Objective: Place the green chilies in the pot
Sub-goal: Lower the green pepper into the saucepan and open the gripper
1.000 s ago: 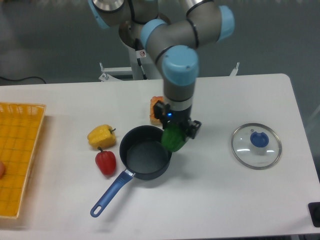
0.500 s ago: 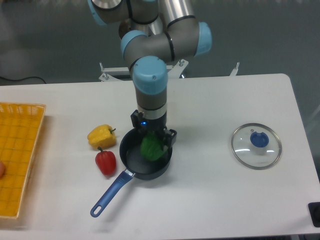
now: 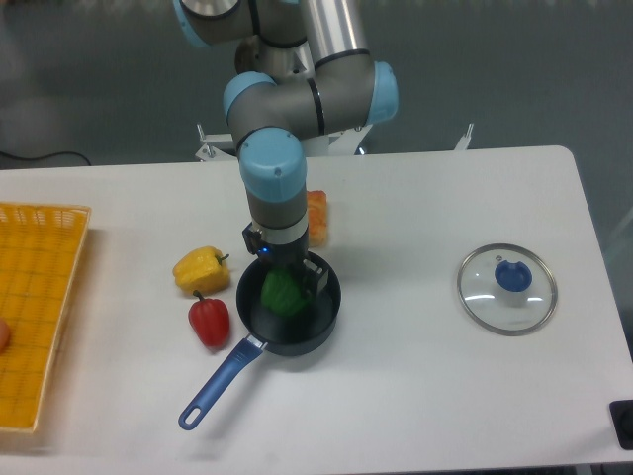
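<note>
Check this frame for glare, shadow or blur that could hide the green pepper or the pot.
Fixed camera: lighting is even and soft, shadows faint. The green pepper reads clearly inside the dark pot, though the gripper covers its top. The glass lid shows mild reflections. Overall slightly soft focus, no motion blur.

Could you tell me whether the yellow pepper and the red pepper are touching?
Cannot tell: in the fixed camera view the yellow pepper sits just above the red pepper, no clear gap.
</note>
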You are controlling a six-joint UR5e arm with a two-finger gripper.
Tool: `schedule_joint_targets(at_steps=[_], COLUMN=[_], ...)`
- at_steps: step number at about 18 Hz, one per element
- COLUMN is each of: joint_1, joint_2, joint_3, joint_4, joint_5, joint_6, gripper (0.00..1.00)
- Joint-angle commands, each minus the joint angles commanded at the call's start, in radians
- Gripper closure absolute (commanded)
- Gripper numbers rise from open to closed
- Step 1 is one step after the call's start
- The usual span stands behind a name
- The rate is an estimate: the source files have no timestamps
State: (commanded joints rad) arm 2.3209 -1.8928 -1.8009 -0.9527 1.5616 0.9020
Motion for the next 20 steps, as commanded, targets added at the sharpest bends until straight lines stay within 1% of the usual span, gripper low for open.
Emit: schedule_joint_targets(at_steps=[6, 8, 12, 15, 16, 20], joint_1=[0.002, 0.002, 0.003, 0.003, 0.003, 0.002], joint_2=[-0.034, -0.041, -0.045, -0.040, -0.040, -0.035], joint_3=[0.014, 0.014, 0.014, 0.014, 0.014, 0.017], joint_4=[0.008, 0.025, 0.028, 0.028, 0.026, 0.023], joint_5=[0.012, 0.023, 0.026, 0.026, 0.026, 0.028], joint_6=[0.000, 0.000, 0.000, 0.000, 0.000, 0.003], gripper=[0.31, 0.30, 0.19, 0.03, 0.01, 0.00])
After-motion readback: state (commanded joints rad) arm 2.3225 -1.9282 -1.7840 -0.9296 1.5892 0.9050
